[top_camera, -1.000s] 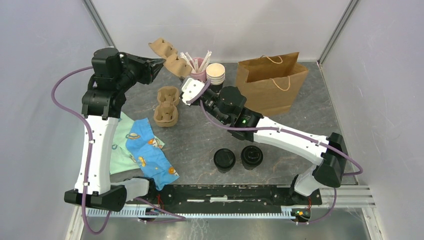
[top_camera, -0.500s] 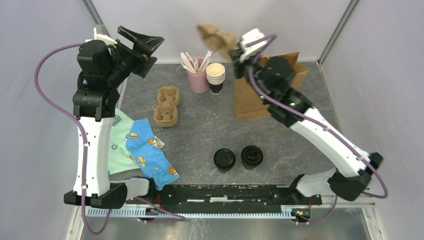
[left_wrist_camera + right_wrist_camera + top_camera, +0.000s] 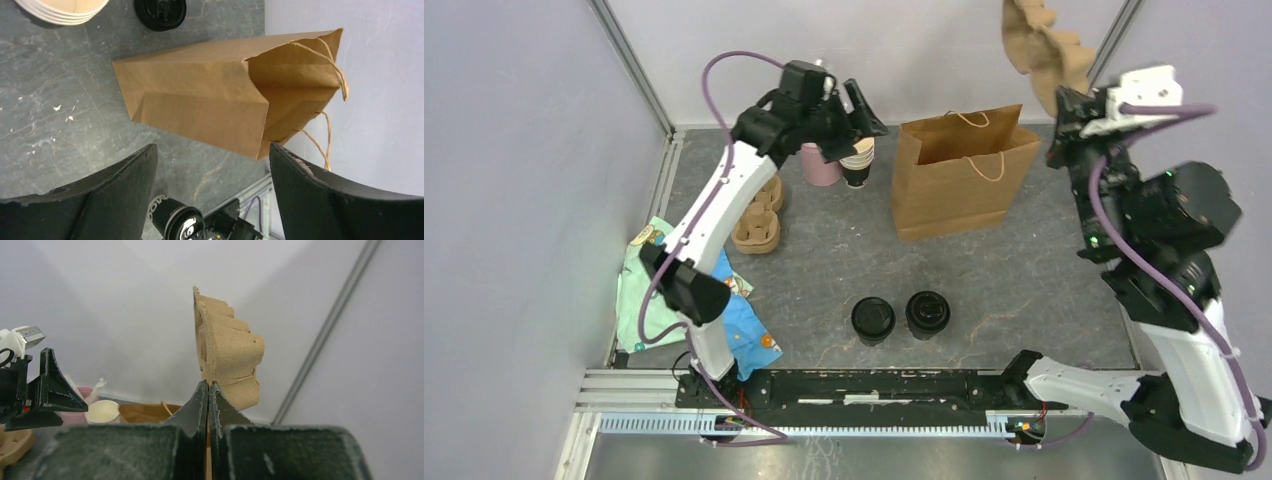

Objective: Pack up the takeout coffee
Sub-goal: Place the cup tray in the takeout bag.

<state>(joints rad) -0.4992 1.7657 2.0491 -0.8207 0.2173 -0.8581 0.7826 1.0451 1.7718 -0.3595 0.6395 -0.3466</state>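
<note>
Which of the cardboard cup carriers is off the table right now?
The carrier pinched in the right hand, held up in the air past the brown bag. The other carrier lies on the table's left side.

The brown bag (image 3: 964, 175) was matt, creased kraft paper with thin twine handles. The cup carrier (image 3: 227, 355) at far right looked like rough, fibrous moulded pulp. The tabletop (image 3: 824, 260) was matt grey, veined like stone. The two near takeout coffees (image 3: 873, 318) had faintly glossy black plastic lids (image 3: 927, 312).

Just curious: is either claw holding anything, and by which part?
The right claw pinches a cardboard cup carrier by its lower edge; the left claw is open and holds nothing.
</note>
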